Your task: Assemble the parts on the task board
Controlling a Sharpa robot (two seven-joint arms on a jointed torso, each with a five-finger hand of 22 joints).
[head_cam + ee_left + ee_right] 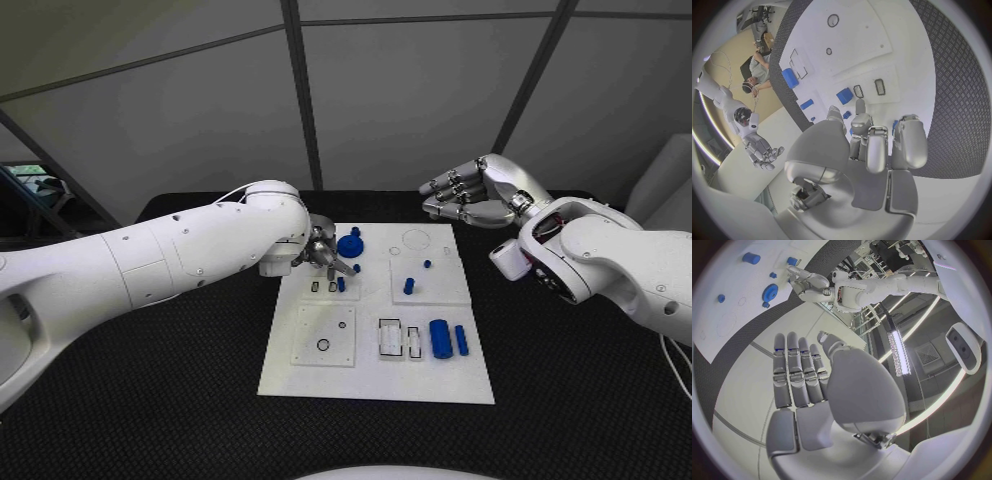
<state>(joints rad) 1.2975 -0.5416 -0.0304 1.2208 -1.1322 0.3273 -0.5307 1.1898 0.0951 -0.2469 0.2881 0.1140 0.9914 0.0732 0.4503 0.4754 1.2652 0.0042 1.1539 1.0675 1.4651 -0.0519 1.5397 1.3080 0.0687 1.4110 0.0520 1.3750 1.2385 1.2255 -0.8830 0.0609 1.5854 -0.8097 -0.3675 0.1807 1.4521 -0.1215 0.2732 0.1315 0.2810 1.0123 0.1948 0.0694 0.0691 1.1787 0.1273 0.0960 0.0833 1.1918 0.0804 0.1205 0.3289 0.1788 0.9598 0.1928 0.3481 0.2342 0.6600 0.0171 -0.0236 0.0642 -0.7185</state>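
The white task board [375, 372] lies mid-table. Near its back left corner a blue gear [351, 246] stands, with my left hand [320, 256] just beside it, fingers pointing down at the board. A blue block [844, 95] stands beside two empty slots [869, 89]. A small blue part [846, 115] shows between the left hand's [873, 145] thumb and a fingertip; whether it is pinched I cannot tell. My right hand [469, 196] hangs raised beyond the board's back right corner. Its fingers [798, 370] are stretched out and hold nothing.
A thick blue cylinder [440, 338] and a thinner blue bar [462, 340] lie on the board's front right, and small blue pegs [408, 286] stand in its right middle. Black matting [577, 390] surrounds the board. My left arm [173, 255] crosses the table's left side.
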